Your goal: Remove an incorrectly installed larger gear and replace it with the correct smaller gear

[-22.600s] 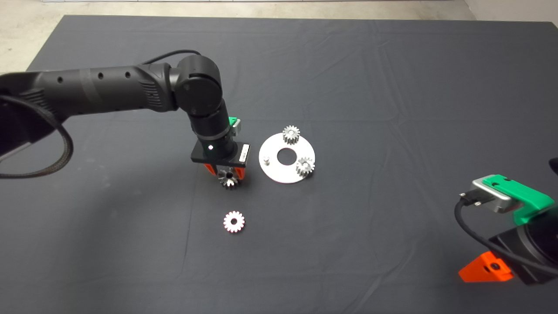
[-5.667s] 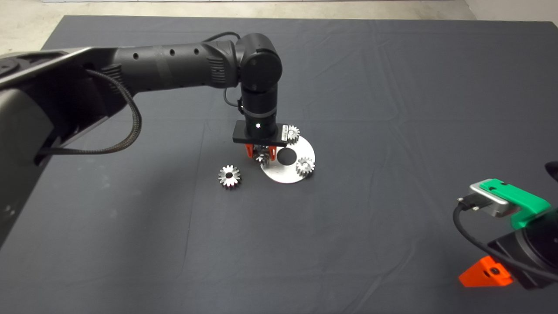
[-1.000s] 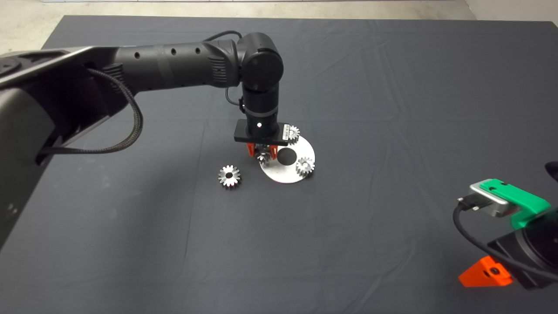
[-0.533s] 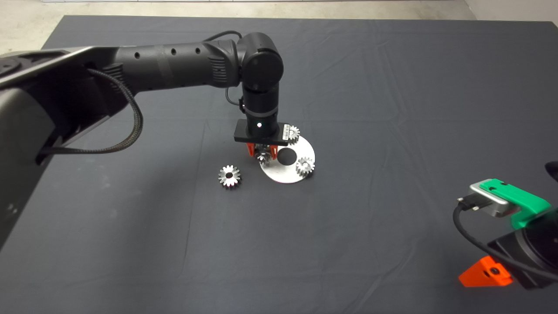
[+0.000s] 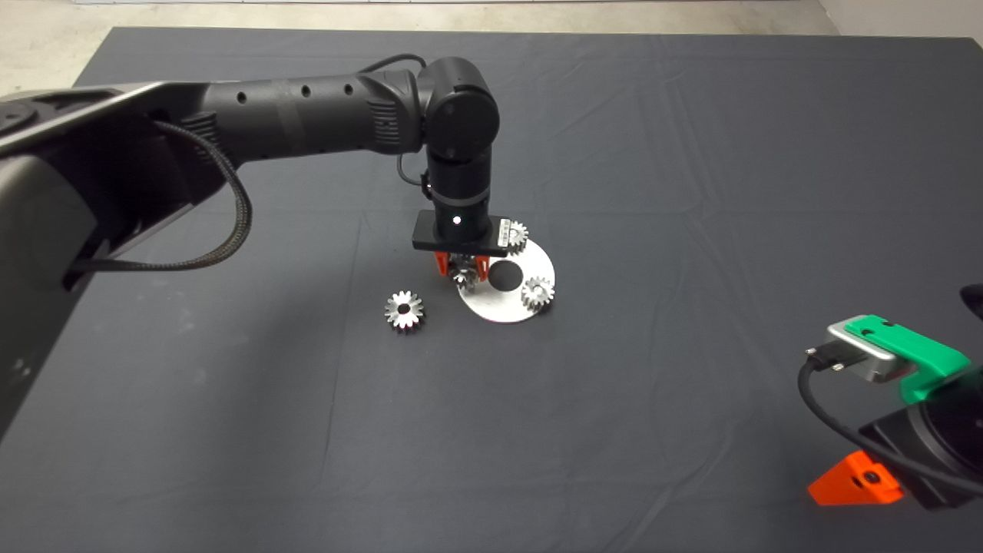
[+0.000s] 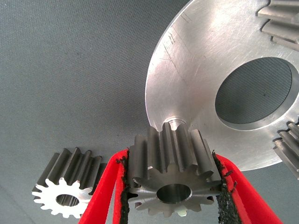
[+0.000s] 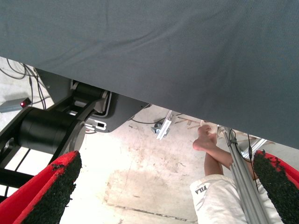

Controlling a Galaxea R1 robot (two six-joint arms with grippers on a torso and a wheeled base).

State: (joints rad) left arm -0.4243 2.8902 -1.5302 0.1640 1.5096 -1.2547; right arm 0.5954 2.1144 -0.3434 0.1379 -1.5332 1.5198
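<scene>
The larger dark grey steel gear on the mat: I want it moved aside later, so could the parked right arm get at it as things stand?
Probably yes. The larger dark grey steel gear lies alone on open mat, nothing over it. The right gripper waits at the lower right edge, fingers open, with bare mat between; the left gripper works beside it at the round silver plate.

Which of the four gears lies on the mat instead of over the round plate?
The larger gear: it lies alone on the mat, left of the plate, while two gears sit on it and the left gripper holds the fourth.
</scene>
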